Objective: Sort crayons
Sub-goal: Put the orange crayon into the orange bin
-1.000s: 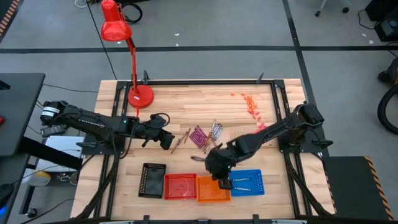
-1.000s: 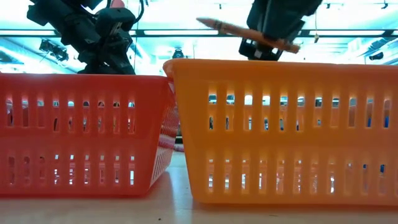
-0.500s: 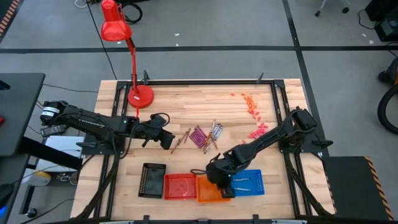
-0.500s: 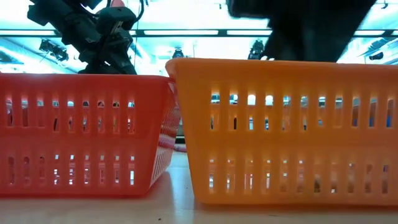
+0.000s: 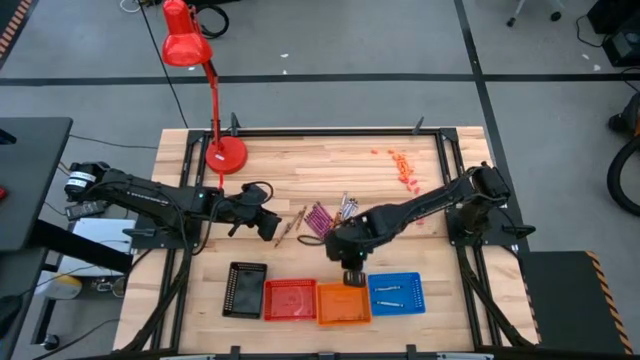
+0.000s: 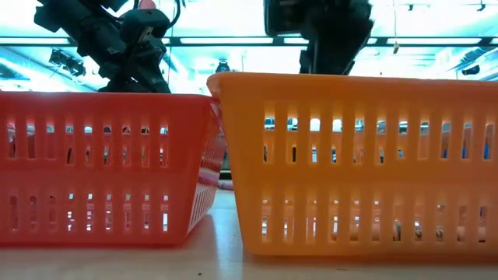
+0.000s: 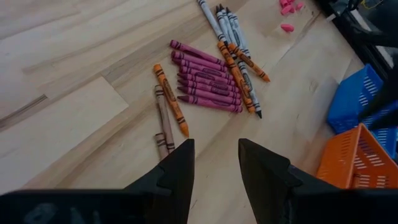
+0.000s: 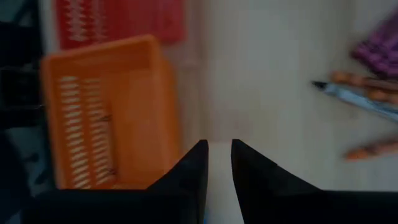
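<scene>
The right gripper (image 5: 352,277) hangs over the table just behind the orange basket (image 5: 343,304), between it and the crayons (image 5: 325,218) at the table's middle. In its own wrist view the two dark fingers (image 8: 193,171) stand a narrow gap apart with bare wood showing between them and nothing held. From above, the arm's dark bulk covers the fingertips, so that gap cannot be judged there.

The left gripper (image 7: 213,163) waits near the left side of the crayon cluster, its fingers apart and empty, pointing at the sticks.

The crayons lie loose on the wood: a tight row of magenta ones (image 7: 208,84) side by side, pale grey ones (image 7: 214,18) fanned beyond them with an orange-brown one (image 7: 239,84) crossing, and two brownish ones (image 7: 166,112) a little apart, nearer the left gripper. One brown stick is partly cut off behind the left finger.

In the low view the orange basket's slotted wall fills most of the frame; small dark shapes show through its lowest slots, too blurred to name. The red basket (image 6: 101,167) stands beside it, its contents hidden. The blue basket (image 5: 397,293) holds a few pale sticks, hard to make out
</scene>
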